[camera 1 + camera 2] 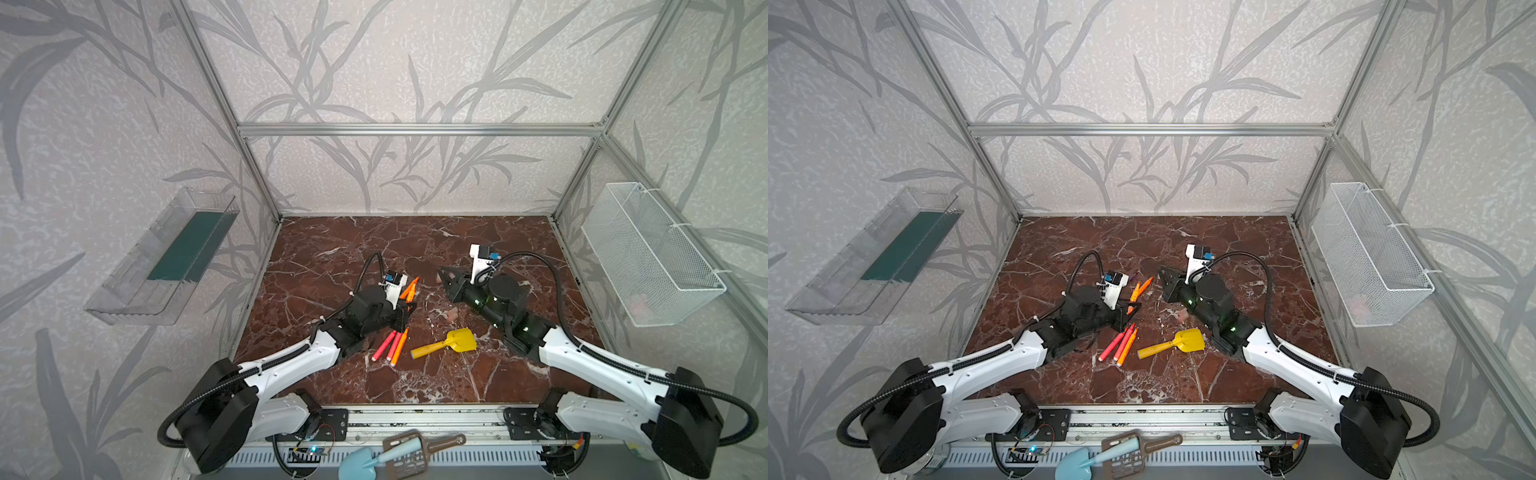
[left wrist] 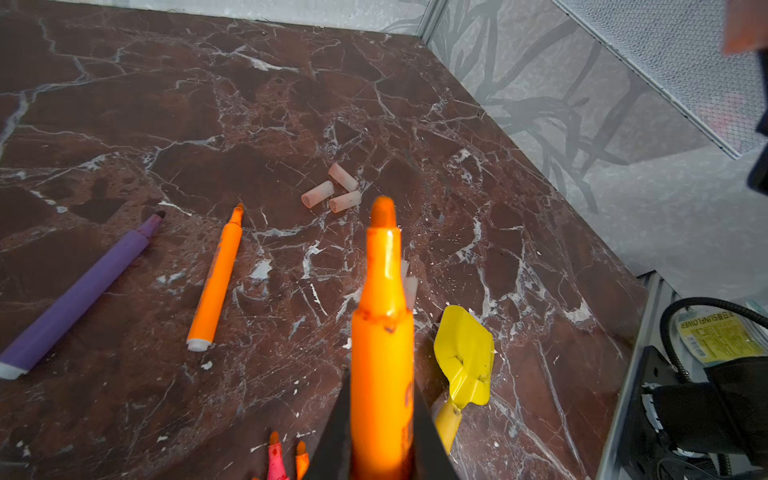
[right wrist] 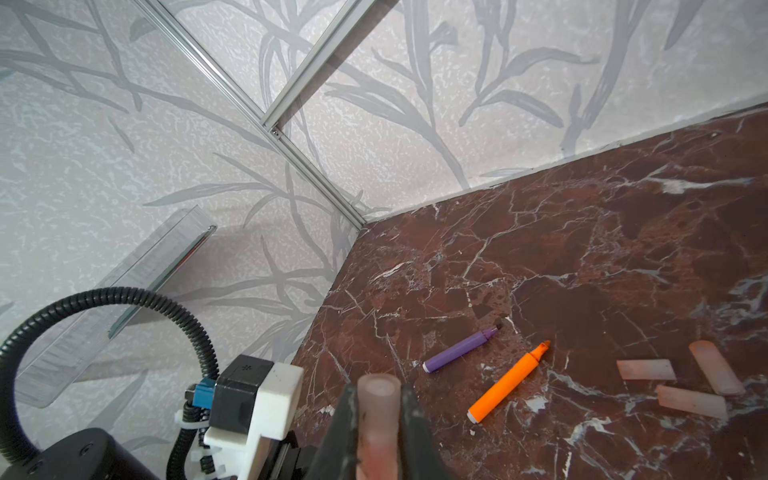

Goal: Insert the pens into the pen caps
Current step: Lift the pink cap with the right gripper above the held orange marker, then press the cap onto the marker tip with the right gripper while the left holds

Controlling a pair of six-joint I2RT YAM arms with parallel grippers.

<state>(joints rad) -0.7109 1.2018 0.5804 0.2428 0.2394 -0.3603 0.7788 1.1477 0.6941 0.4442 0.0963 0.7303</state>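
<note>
Left wrist view: left jaws clamp an orange pen [image 2: 382,332], its felt tip pointing straight out. Right jaws clamp a pen cap [image 3: 378,409], one end outward. Above the counter [image 1: 332,249] the two stand near but apart, their axes angled, so they likely need lining up.

The left arm [image 1: 291,361] and right arm [image 1: 582,353] stretch forward and low, angled inward. The left tool [image 1: 409,308] is clamped on an orange pen [image 2: 382,353]; the right tool [image 1: 444,277] (jaws pinched close) grips a pen cap [image 3: 378,390].
</note>
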